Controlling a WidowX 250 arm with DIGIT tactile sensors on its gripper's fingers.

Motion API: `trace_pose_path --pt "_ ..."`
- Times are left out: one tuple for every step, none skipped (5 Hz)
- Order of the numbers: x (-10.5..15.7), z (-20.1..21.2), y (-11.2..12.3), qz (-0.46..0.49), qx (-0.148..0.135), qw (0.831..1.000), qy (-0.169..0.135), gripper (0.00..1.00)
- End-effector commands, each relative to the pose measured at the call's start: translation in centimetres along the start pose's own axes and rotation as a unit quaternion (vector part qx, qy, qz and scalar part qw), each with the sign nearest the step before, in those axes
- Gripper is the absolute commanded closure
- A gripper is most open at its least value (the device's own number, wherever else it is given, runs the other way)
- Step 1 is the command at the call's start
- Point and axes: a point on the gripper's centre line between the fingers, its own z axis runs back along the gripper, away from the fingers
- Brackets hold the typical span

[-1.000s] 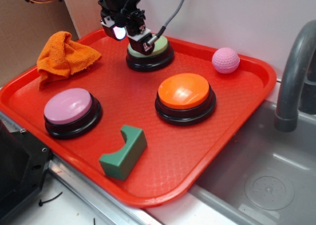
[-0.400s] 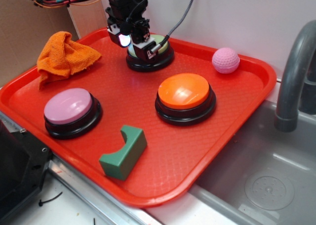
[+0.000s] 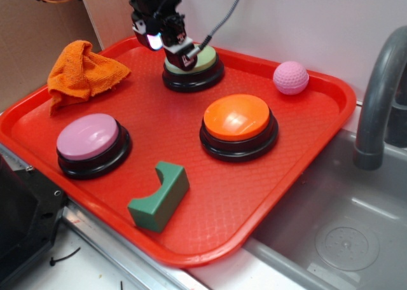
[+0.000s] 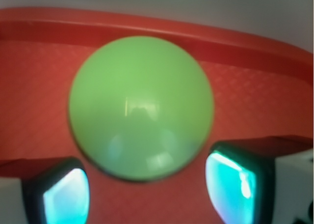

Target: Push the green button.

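Red tray (image 3: 318, 144) beside a sink, green button (image 3: 205, 60) at its back edge, and the gripper (image 3: 181, 56), fingers spread apart and empty, hovers right over it, and next it just rises up and back away.

Pale-green button (image 3: 202, 60) on black base, orange button (image 3: 238, 116), pink button (image 3: 88, 136), red diamond-textured tray (image 3: 210, 207).

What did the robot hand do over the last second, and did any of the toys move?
The gripper dipped down onto the green button and has now lifted back up a little, staying above its left edge. It grabbed nothing. The orange button, pink button, pink ball, orange cloth and dark green block all stayed put on the red tray.
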Motion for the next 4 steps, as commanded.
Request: trace_pose_path --pt "0.4 4.7 0.9 0.006 -0.004 0.999 -0.034 0.00" --pt "0.1 5.1 0.8 0.009 -0.002 1.000 -0.028 0.00" --pt "-0.6 5.9 0.8 0.018 0.008 1.000 -0.021 0.00" --pt "-1.3 7.0 0.6 0.022 0.015 1.000 -0.010 0.00"
